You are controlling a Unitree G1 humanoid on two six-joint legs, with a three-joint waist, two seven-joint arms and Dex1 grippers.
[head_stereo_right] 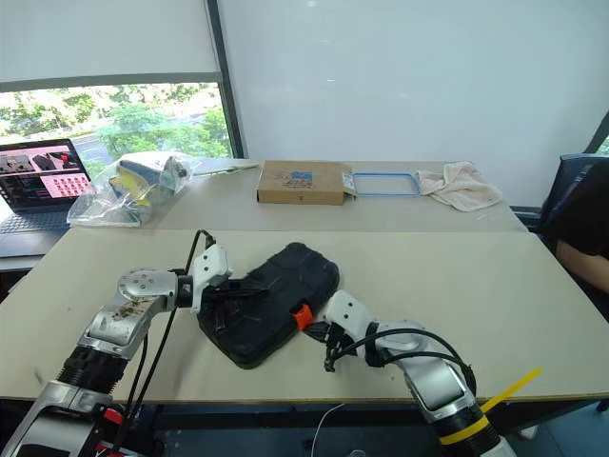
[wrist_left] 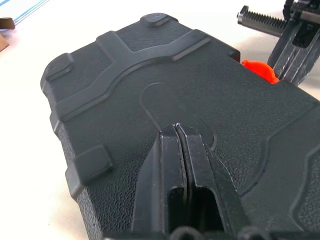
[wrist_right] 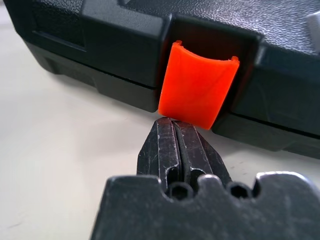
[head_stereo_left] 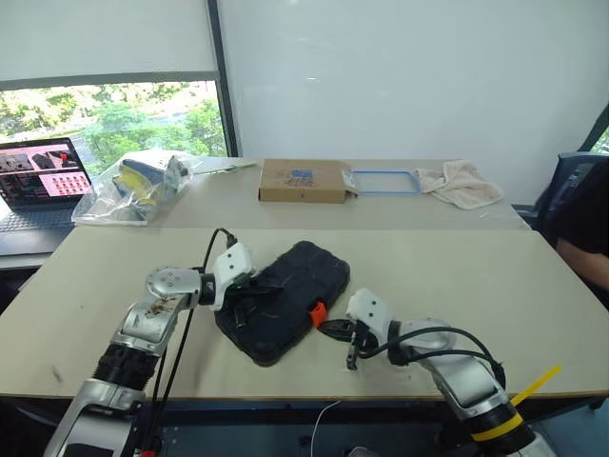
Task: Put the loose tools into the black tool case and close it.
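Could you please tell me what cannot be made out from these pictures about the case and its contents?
- Inside of the black tool case: hidden by its closed lid, so the tools cannot be checked.
- Orange latch: right wrist view does not show whether it is fully snapped; the shut right gripper covers its lower edge.
- Whether the shut left gripper presses the lid: unclear.

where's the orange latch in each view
Left eye view: latch at the case's near right edge, just ahead of the right gripper.
Right eye view: same spot, latch a bit left of centre.
Left wrist view: an orange sliver at the case's far edge, upper right.
Right wrist view: latch large and central, right at the shut fingertips.
Shared landmark: the right gripper beside the latch.
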